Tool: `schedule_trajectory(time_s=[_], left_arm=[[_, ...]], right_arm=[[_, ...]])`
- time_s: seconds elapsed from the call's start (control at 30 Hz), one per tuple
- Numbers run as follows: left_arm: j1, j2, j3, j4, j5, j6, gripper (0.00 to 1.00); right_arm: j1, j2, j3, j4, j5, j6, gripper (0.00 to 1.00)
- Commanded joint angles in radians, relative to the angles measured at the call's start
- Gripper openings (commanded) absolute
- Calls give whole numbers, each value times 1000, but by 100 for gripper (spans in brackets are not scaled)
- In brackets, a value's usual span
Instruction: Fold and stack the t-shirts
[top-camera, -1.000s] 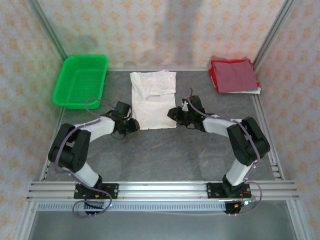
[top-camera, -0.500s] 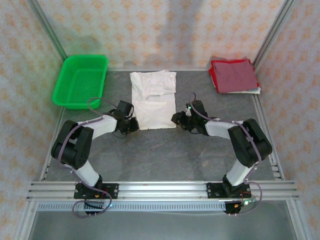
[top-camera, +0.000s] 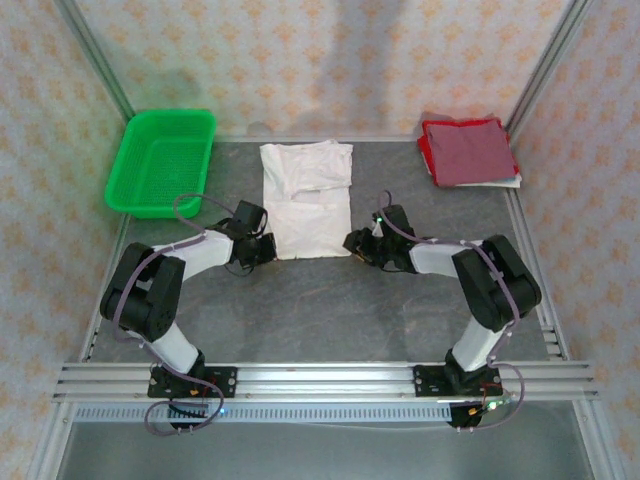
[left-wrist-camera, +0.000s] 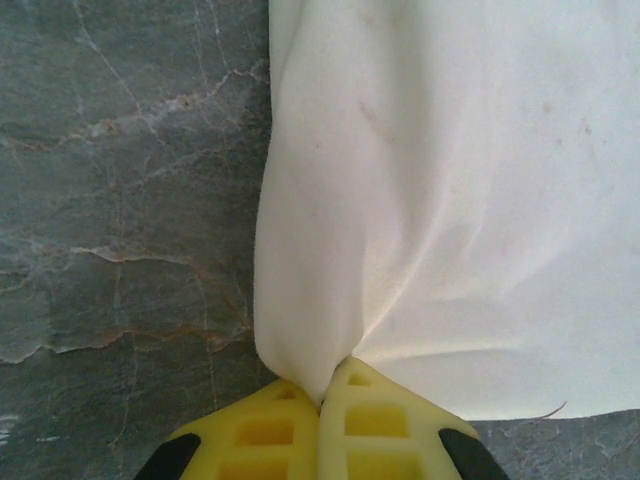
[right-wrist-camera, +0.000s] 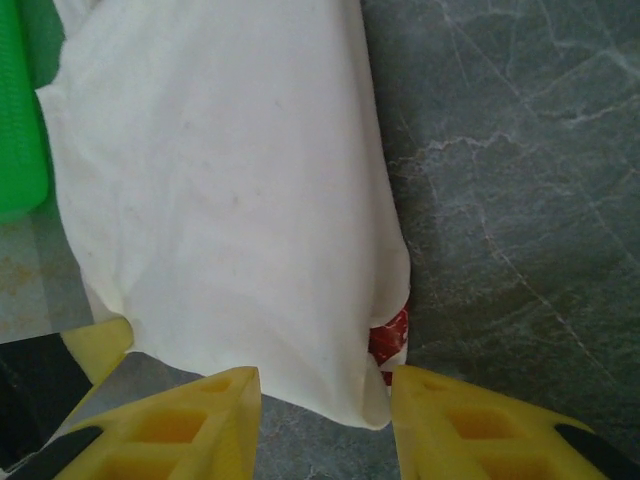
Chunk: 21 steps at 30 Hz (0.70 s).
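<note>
**Left tool clamped on the white shirt, right tool apart at the other near corner**

The left tool (left-wrist-camera: 322, 400) has its yellow fingers (left-wrist-camera: 265, 435) pressed together on the white shirt (left-wrist-camera: 450, 200). They pinch the corner at the shirt's 7 o'clock, and the cloth gathers into creases that fan away from the grip. In the top view this tool (top-camera: 262, 248) sits low over the table (top-camera: 330, 310), touching the shirt's near left edge.

The right tool (right-wrist-camera: 325, 385) has its fingers (right-wrist-camera: 200, 420) apart, with the shirt's (right-wrist-camera: 220, 180) 5 o'clock corner lying between them. A bit of red print (right-wrist-camera: 390, 340) peeks from under the fold there. I cannot tell whether either finger presses the cloth. From above, this tool (top-camera: 355, 242) is just beside the shirt's near right edge.

The white shirt (top-camera: 305, 200) lies flat at mid-table as a long strip running from 12 to 6 o'clock. Its sides are folded in, and its near edge spans the gap between the two tools.

At 2 o'clock, well apart, the red shirt (top-camera: 468, 150) lies folded square, and a white edge shows beneath its near side.

At 10 o'clock stands the green basket (top-camera: 125, 195), its mesh floor in plain sight from wall to wall. One green wall (right-wrist-camera: 15, 100) also shows at 9 o'clock in the right wrist view.
</note>
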Motion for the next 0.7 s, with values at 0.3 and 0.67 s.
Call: schedule_trajectory(time_s=[0.3, 0.67], left_arm=[[-6, -44, 9, -36, -39, 17, 0], [-4, -76, -16, -46, -76, 9, 0]], right_arm=[[43, 109, 94, 57, -10, 11, 38], [47, 96, 84, 23, 84, 26, 2]])
